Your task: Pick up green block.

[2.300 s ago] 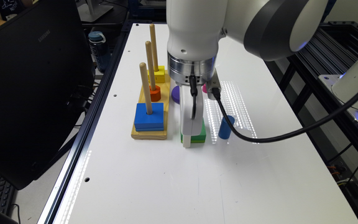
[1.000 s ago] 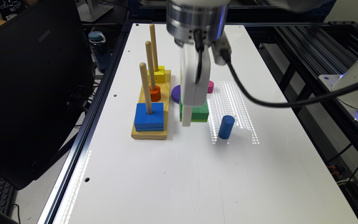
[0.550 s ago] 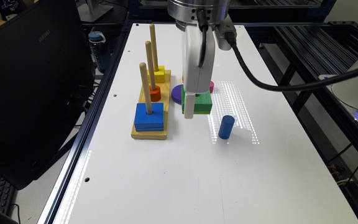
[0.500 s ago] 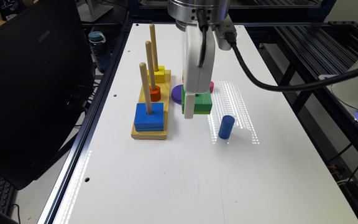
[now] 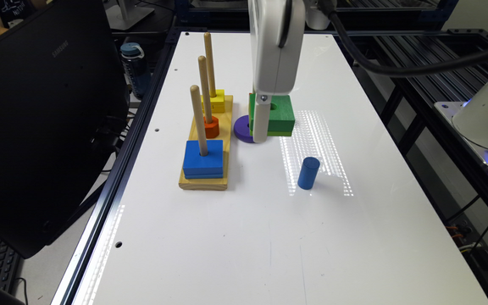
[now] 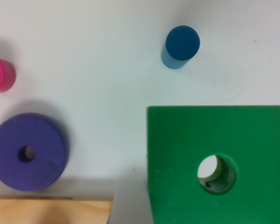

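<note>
The white table fills most of the exterior frame. The peg board sits left of centre. At upper centre the gripper holds the green block clamped between its fingers, seemingly raised clear of the table, beside the purple ring. The blue cylinder stands lower right. Judging by this, the pick looks essentially done; only securing the lift remains.
</note>
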`<action>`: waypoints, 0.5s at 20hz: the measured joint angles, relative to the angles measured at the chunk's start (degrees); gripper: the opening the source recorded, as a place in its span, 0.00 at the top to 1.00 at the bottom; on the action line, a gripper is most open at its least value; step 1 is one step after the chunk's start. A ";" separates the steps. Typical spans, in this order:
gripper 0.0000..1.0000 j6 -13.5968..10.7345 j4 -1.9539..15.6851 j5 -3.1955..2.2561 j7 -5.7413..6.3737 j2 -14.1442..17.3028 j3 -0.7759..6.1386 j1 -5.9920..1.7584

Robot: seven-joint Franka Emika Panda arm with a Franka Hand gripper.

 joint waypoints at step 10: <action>1.00 -2.91 0.59 2.84 -2.05 -3.37 0.26 -0.41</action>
